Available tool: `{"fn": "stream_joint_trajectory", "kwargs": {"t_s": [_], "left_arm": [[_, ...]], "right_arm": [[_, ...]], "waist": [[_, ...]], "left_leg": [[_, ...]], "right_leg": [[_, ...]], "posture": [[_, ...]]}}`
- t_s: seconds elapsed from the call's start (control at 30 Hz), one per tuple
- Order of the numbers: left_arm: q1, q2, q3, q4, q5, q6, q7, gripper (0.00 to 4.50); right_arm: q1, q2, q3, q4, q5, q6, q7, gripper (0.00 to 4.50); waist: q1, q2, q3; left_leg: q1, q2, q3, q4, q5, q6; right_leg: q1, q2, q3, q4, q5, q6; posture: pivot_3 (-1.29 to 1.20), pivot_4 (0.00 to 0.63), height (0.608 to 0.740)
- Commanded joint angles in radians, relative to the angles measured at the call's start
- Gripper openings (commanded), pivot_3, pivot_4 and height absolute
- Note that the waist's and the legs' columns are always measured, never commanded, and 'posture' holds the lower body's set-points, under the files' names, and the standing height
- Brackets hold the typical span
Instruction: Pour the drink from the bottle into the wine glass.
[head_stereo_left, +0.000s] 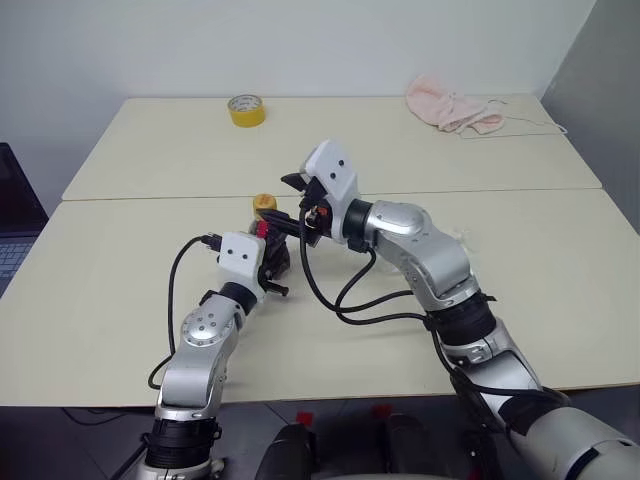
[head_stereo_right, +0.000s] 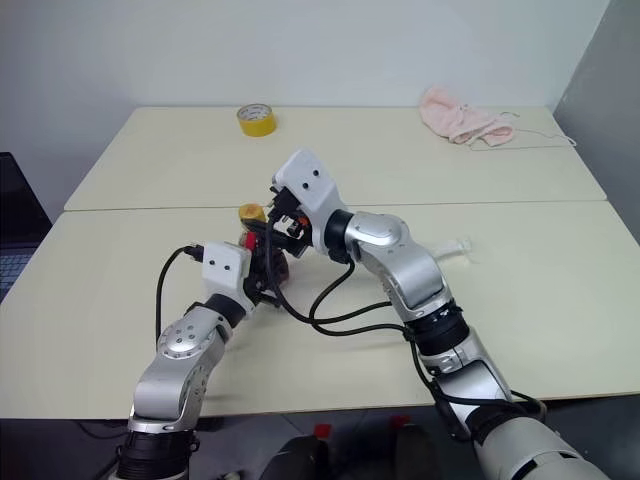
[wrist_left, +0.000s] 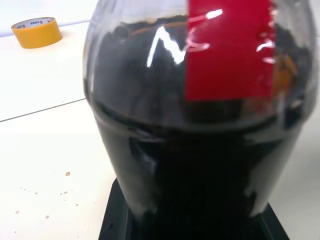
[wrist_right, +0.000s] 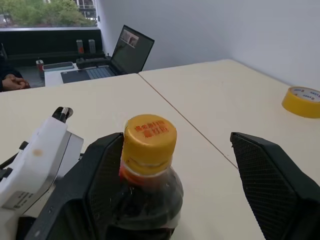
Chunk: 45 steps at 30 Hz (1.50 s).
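Black fingers of the left gripper (head_stereo_left: 272, 262) pinch the lower body of the small squat clear plastic bottle (wrist_left: 200, 125), which stands upright on the counter (head_stereo_left: 150, 290) near its middle seam. Dark, almost black drink (wrist_left: 200, 175) fills the bottle nearly to the shoulder. A plain red rectangular label (wrist_left: 229, 50) sits on the upper body; no writing can be read on it. The yellow screw cap (wrist_right: 149, 135) is still on the neck, and its top bears a few lines of small red print, too fine to make out.

The right gripper (wrist_right: 200, 175) is held level beside the bottle with its fingers (wrist_right: 272, 180) spread wide, one on either side of the cap. One finger lies close beside the neck, though contact cannot be judged; the other stands well apart.

Farther off, a roll of yellow adhesive tape (head_stereo_left: 247, 110) lies flat at the far side of the counter; small print runs round its white inner core, illegible. A crumpled pale pink cloth (head_stereo_left: 455, 108) rests near the far right corner. An open dark laptop (wrist_right: 127, 52) stands on another desk beyond the counter.
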Motion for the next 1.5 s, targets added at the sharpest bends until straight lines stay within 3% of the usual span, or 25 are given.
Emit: {"fn": "stream_joint_trajectory", "kwargs": {"t_s": [0.03, 0.3, 0.53, 0.93, 1.5], "left_arm": [[-0.005, 0.002, 0.014, -0.048, -0.005, -0.039, 0.001, 0.76], [-0.006, 0.001, 0.015, -0.049, -0.004, -0.038, 0.000, 0.76], [-0.005, 0.001, 0.013, -0.048, -0.003, -0.039, -0.002, 0.76], [-0.007, 0.002, 0.010, -0.040, 0.000, -0.046, -0.004, 0.76], [-0.017, 0.005, 0.012, -0.029, 0.000, -0.052, -0.006, 0.76]], "right_arm": [[0.003, -0.037, -0.068, -0.026, -0.003, 0.010, -0.028, 3.64], [0.034, -0.092, -0.076, -0.063, -0.003, 0.032, -0.017, 3.64], [0.019, -0.041, -0.058, -0.169, 0.078, 0.125, -0.001, 3.64], [-0.041, 0.108, -0.027, -0.070, 0.064, 0.128, -0.061, 3.64], [-0.067, 0.130, -0.017, 0.033, 0.027, 0.065, -0.082, 3.64]], "waist": [[0.003, 0.000, 0.000], [-0.001, 0.000, 0.000], [-0.001, 0.000, 0.000], [0.000, 0.000, 0.000], [0.000, 0.000, 0.000]], "left_leg": [[0.000, 0.000, 0.000, 0.000, 0.000, 0.000], [0.000, 0.001, 0.001, -0.001, 0.000, 0.000], [0.000, 0.000, 0.000, 0.000, 0.000, 0.000], [0.000, 0.000, 0.000, 0.000, 0.000, 0.000], [0.000, 0.000, 0.000, 0.000, 0.000, 0.000]], "right_leg": [[0.000, 0.000, 0.000, 0.000, 0.000, 0.000], [0.000, 0.000, 0.000, 0.000, 0.000, 0.000], [0.000, 0.000, 0.000, 0.000, 0.000, 0.000], [0.000, 0.000, 0.000, 0.000, 0.000, 0.000], [0.000, 0.000, 0.000, 0.000, 0.000, 0.000]], "posture": [[0.00, 0.150, 0.740], [0.00, 0.150, 0.740], [0.00, 0.150, 0.740], [0.00, 0.150, 0.740], [0.00, 0.150, 0.740]]}}
